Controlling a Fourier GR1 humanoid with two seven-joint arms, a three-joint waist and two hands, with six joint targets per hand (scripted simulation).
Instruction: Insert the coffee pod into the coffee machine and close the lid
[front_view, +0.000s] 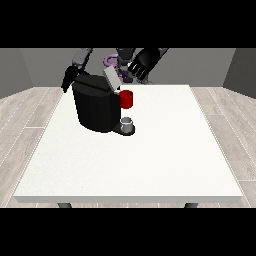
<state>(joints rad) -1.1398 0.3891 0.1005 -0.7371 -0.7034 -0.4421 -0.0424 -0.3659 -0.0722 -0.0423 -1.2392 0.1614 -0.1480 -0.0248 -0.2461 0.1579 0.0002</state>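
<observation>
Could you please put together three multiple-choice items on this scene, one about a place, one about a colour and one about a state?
1. Where on the white table does the coffee machine stand?
A. on the far part, towards the view's left
B. at the near edge, by the camera
C. at the far right corner

2. What colour is the pod holder on the machine's front?
A. blue
B. red
C. yellow

3. How is the lid of the machine?
A. shut flat
B. lying off on the table
C. raised and tilted

Answers:
1. A, since the machine sits close to the robot and left of the table's middle.
2. B, since the round part above the small grey cup is plainly red.
3. C, since the grey lid slants upward from the machine's top.
</observation>
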